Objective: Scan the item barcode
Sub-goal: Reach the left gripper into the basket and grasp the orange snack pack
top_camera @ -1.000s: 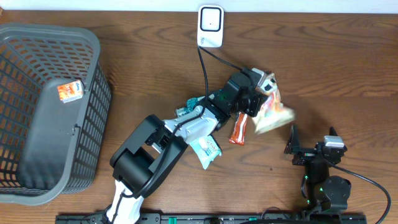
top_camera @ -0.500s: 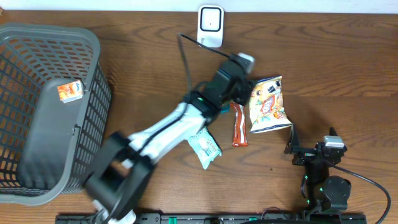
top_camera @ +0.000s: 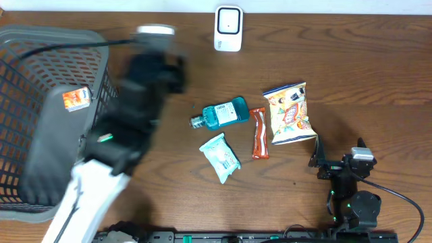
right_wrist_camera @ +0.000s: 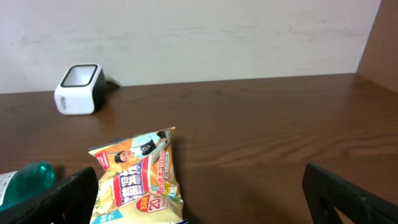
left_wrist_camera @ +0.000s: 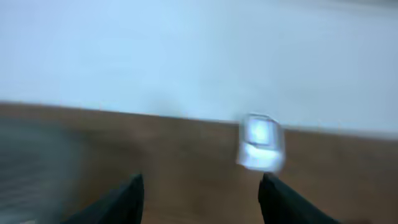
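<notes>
Neither tool holds an item, so no scan is under way. One small orange box (top_camera: 76, 98) lies in the one basket (top_camera: 47, 30) at 9 o'clock, probably still to be dealt with. Four items already dealt with lie on the bench (top_camera: 378, 81) near its centre, at 6 o'clock from the single scanner (top_camera: 228, 28): one mouthwash bottle (top_camera: 221, 113), one red snack bar (top_camera: 259, 132), one chip bag (top_camera: 289, 113) and one white pouch (top_camera: 220, 156). The left tool (left_wrist_camera: 202, 183), blurred, has its jaws apart and empty. The right tool (right_wrist_camera: 196, 186), at 5 o'clock, gapes wide and is empty too.
</notes>
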{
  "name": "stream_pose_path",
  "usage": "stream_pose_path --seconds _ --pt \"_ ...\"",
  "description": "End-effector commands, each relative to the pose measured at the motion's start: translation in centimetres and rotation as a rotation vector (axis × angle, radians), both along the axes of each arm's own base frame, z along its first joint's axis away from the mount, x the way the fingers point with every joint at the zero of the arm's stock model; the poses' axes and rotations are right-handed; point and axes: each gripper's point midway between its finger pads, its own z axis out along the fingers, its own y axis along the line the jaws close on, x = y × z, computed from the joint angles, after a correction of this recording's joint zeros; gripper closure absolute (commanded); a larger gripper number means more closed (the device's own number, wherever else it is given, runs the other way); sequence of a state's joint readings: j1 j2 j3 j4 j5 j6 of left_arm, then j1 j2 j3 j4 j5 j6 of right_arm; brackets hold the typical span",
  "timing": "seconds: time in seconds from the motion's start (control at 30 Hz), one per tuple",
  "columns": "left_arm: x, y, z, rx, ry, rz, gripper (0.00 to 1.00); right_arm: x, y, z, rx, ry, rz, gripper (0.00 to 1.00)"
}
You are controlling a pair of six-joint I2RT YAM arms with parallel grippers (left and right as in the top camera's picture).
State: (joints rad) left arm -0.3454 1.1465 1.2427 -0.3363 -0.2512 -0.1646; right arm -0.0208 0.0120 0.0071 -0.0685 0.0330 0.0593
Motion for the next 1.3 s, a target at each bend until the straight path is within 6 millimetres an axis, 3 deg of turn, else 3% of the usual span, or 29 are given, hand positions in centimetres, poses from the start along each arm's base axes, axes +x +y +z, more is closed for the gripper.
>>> stream_pose_path --seconds 0.0,0.17,0.2,0.4,0.53,0.73,1.0,1.27 --pt "-1.5 6.9 2.5 -0.007 -0.049 0.174 0.40 0.0 0.2 0.0 -0.005 -0.001 0.008 0.01" --pt "-2.7 14.0 0.2 0.023 0.059 0.308 0.39 0.0 0.2 0.0 -0.005 -0.001 0.008 0.01" --pt "-2.8 15.3 -0.7 0.016 0.091 0.337 0.32 0.0 0.2 0.0 -0.005 -0.001 0.008 0.01" --pt "-2.9 21.7 -5.9 -0.044 0.264 0.467 0.29 0.0 0.2 0.0 -0.005 -0.001 0.008 0.01" --pt "-2.6 24.9 -9.7 -0.094 0.367 0.522 0.25 0.0 0.2 0.0 -0.005 -0.001 0.008 0.01" --pt "-0.9 27.1 -16.2 -0.140 0.526 0.539 0.25 0.0 0.2 0.0 -0.005 -0.001 0.008 0.01" --pt "1.0 28.1 -26.0 -0.182 0.729 0.531 0.25 0.0 0.2 0.0 -0.005 -0.001 0.008 0.01" --pt "2.8 28.1 -30.4 -0.146 0.774 0.430 0.18 0.0 0.2 0.0 -0.005 -0.001 0.008 0.01"
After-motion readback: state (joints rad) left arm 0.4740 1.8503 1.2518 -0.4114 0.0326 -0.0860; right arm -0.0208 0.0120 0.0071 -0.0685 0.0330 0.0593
